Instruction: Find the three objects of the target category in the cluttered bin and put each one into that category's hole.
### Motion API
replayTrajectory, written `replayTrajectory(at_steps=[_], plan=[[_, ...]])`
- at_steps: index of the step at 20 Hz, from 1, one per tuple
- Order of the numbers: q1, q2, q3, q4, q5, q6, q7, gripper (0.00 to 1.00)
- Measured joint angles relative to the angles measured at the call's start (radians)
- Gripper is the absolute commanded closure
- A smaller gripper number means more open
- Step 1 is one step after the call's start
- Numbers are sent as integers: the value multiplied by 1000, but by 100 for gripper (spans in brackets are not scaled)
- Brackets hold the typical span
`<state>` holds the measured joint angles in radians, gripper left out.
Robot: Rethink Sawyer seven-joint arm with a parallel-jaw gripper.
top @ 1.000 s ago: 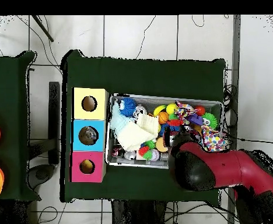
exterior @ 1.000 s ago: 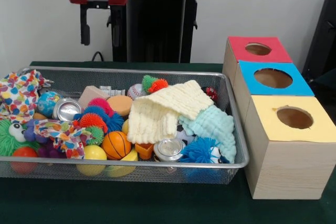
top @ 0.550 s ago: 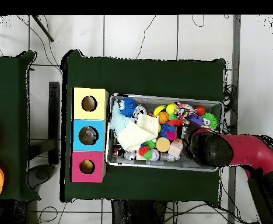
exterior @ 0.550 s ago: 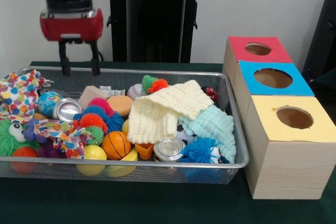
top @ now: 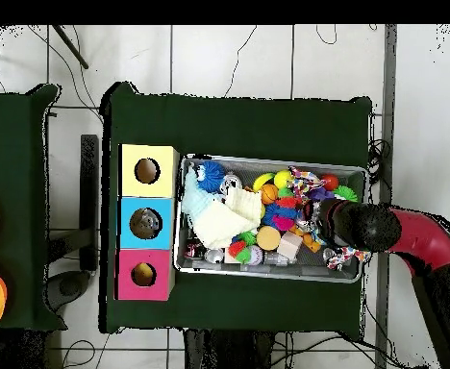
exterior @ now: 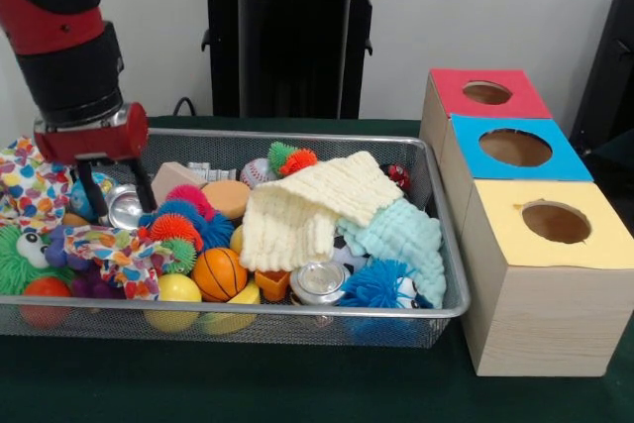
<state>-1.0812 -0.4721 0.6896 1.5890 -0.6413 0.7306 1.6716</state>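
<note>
My gripper [exterior: 116,195] hangs open at the left end of the wire mesh bin [exterior: 297,136]. Its fingers [exterior: 87,197] reach down into the clutter on either side of a silver can [exterior: 126,208] lying on its side. A second silver can [exterior: 319,281] lies at the bin's front, beside a blue spiky ball [exterior: 378,284]. To the right stand three boxes with round holes: red [exterior: 487,92], blue [exterior: 515,148] and yellow [exterior: 555,222]. In the overhead view the red and black arm [top: 363,226] covers the bin's right end and hides the gripper.
The bin [top: 267,161] is heaped with balls, spiky toys, a cream cloth [exterior: 307,207], a mint cloth [exterior: 406,235] and a spotted cloth [exterior: 35,180]. A small basketball [exterior: 219,273] lies near the front rim. The boxes [top: 145,223] stand close against the bin's end.
The arm has swung along the bin toward the end away from the boxes and come down; the open gripper has dropped from above the rim into the clutter, around the silver can.
</note>
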Motion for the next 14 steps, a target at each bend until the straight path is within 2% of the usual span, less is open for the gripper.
replayTrajectory(at_steps=[7,14], plan=[[1,101,1,-93,-12,6,-73,0],[1,120,1,-104,-32,6,-84,0]])
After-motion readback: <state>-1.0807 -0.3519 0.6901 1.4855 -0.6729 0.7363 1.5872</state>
